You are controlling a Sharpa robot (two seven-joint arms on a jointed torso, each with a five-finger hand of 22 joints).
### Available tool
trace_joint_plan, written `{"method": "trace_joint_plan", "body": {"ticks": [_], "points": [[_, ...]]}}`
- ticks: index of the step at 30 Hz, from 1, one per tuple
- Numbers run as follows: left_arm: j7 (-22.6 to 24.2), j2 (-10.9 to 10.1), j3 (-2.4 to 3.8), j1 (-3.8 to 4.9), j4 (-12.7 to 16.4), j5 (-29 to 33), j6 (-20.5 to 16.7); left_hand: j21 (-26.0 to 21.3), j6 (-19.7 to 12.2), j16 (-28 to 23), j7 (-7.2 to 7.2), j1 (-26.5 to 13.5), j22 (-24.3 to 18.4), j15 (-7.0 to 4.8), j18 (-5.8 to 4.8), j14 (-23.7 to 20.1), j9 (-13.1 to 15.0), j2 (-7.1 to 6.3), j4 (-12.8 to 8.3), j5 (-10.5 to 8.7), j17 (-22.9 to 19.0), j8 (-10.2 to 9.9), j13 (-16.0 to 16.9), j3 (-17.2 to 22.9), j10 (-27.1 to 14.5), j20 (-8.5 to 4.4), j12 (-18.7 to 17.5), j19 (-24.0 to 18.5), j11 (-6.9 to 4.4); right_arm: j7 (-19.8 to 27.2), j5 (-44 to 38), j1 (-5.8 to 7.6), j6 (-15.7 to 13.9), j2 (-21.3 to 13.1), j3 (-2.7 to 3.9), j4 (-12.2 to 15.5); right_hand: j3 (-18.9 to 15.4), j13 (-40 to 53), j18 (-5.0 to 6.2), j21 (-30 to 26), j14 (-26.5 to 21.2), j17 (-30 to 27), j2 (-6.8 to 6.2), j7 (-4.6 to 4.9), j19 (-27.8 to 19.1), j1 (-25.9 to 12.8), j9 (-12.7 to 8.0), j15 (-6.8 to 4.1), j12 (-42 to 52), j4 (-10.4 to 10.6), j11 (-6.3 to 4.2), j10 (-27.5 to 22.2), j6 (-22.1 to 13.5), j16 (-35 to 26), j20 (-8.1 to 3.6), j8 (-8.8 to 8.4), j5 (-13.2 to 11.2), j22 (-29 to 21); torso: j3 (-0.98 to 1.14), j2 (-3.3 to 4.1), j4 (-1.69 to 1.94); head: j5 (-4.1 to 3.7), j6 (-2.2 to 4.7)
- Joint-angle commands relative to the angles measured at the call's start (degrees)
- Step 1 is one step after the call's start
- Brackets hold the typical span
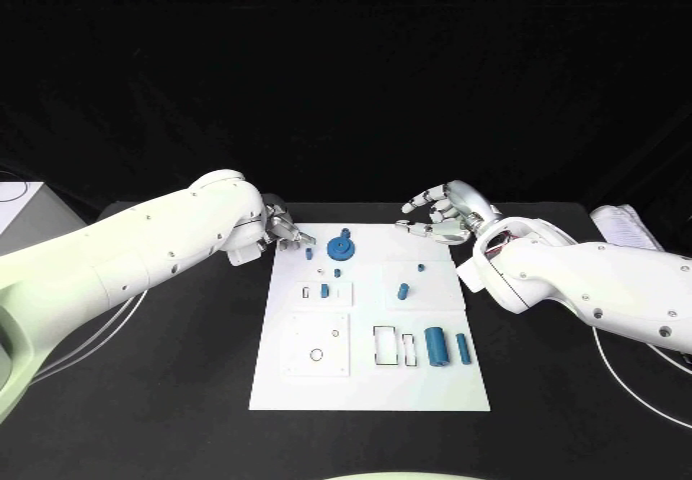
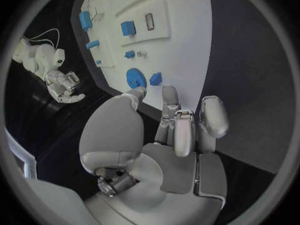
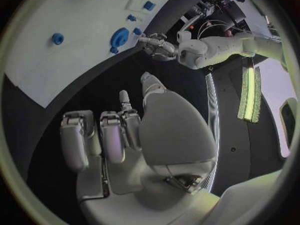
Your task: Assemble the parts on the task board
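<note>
The task board (image 1: 369, 380) lies in the middle of the black table (image 1: 173, 400), with bare table on every side. The left hand (image 1: 283, 232) hovers at the board's far left corner, fingers apart and holding nothing, near the blue disc part (image 1: 342, 246). The right hand (image 1: 444, 212) hangs beyond the far right corner (also spread, holding nothing).

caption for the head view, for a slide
Both hands, left and right, hover empty at the far end of the white task board with blue parts.
</note>
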Motion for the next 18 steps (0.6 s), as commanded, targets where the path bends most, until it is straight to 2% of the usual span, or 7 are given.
{"method": "trace_joint_plan", "body": {"ticks": [1,6,8,18], "points": [[1.00,0.54,-0.23,0.10,-0.59,0.80,1.84,-0.21,0.16,-0.28,0.29,-0.39,0.02,0.40,0.35,4.59,-0.06,0.08,0.01,-0.17,10.73,-0.36,0.05,-0.30,-0.39,0.49,-0.06,-0.08,-0.03,0.45,-0.56,-0.03,0.41,0.06,0.02,0.08,0.11,8.40,0.01,-0.18,5.22,12.34,-0.14,0.06,4.49,-0.52,0.09,-0.40,-0.38,0.05,-0.02,-0.56,-0.36,-0.23,-0.27,0.25,0.01,12.95,0.01,0.02,-0.03,0.02,0.01],[1.29,1.12,-0.52,-0.02,-1.59,1.00,1.62,-0.21,0.17,-0.27,0.29,-0.35,0.02,0.41,0.35,4.60,-0.07,0.15,-0.02,-0.17,10.75,-0.38,0.04,-0.29,-0.40,0.50,-0.05,-0.08,-0.03,0.47,-0.58,-0.03,0.40,0.09,0.02,0.15,0.11,8.40,0.01,-0.18,5.22,12.34,-0.14,0.06,4.49,-0.52,0.09,-0.40,-0.38,0.05,-0.02,-0.56,-0.36,-0.23,-0.27,0.25,0.01,12.95,0.00,0.09,-0.05,-0.07,0.09],[1.46,1.33,-0.57,-0.11,-1.98,1.06,1.73,-0.21,0.17,-0.27,0.29,-0.35,0.02,0.41,0.35,4.60,-0.07,0.15,-0.02,-0.17,10.75,-0.38,0.04,-0.29,-0.40,0.50,-0.05,-0.08,-0.03,0.46,-0.60,-0.03,0.40,0.10,0.02,0.18,0.11,8.40,0.01,-0.18,5.22,12.34,-0.14,0.06,4.49,-0.52,0.09,-0.40,-0.38,0.05,-0.02,-0.56,-0.36,-0.23,-0.27,0.25,0.01,12.95,0.02,0.04,-0.02,-0.28,-0.09],[2.33,2.15,-0.63,-0.47,-3.24,1.14,1.75,-0.17,0.29,-0.20,0.27,0.15,0.13,0.42,0.34,4.64,-0.15,0.64,-0.10,-0.11,10.87,-0.55,0.30,-0.20,-0.32,0.56,0.24,-0.03,-0.04,0.63,-0.63,-0.02,0.30,0.12,0.02,0.18,0.13,8.39,0.01,-0.19,5.21,12.32,-0.10,0.05,4.49,-0.62,0.11,-0.42,-0.37,0.03,-0.03,-0.55,-0.38,-0.25,-0.28,0.36,0.08,12.95,0.07,0.03,-0.09,-0.49,-0.15]]}}
